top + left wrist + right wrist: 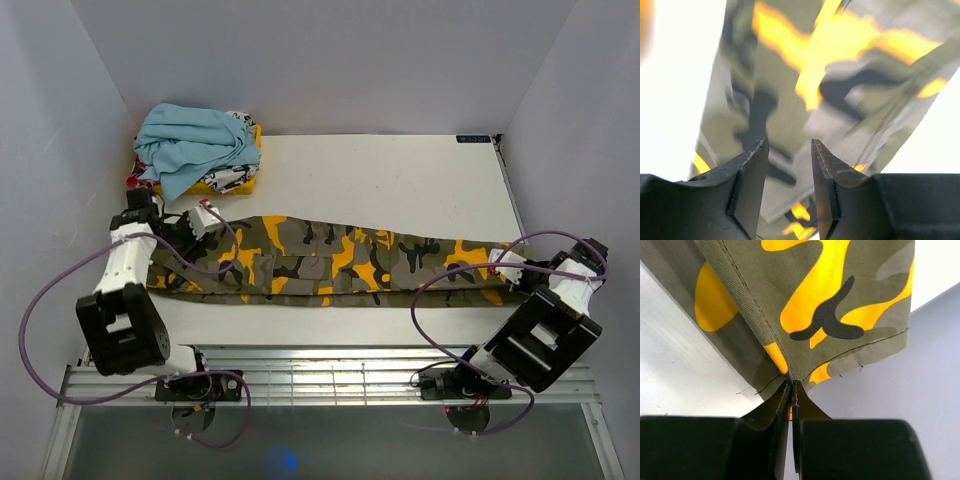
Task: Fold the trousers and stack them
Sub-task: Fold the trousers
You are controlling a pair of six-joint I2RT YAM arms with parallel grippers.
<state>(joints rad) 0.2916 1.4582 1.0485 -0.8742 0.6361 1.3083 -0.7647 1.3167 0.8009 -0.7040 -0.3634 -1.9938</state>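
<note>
The camouflage trousers lie stretched left to right across the near half of the white table, folded lengthwise. My left gripper is at their left, wider end. In the left wrist view it is open, with the blurred trousers just below and beyond the fingertips. My right gripper is at the right end, by the leg hems. In the right wrist view it is shut on a corner of the trousers' hem, and the fabric hangs out from the jaws.
A crumpled light blue garment lies on a black and white printed cloth in a yellow bin at the table's back left corner. White walls close in the table on three sides. Purple cables loop off both arms over the near edge.
</note>
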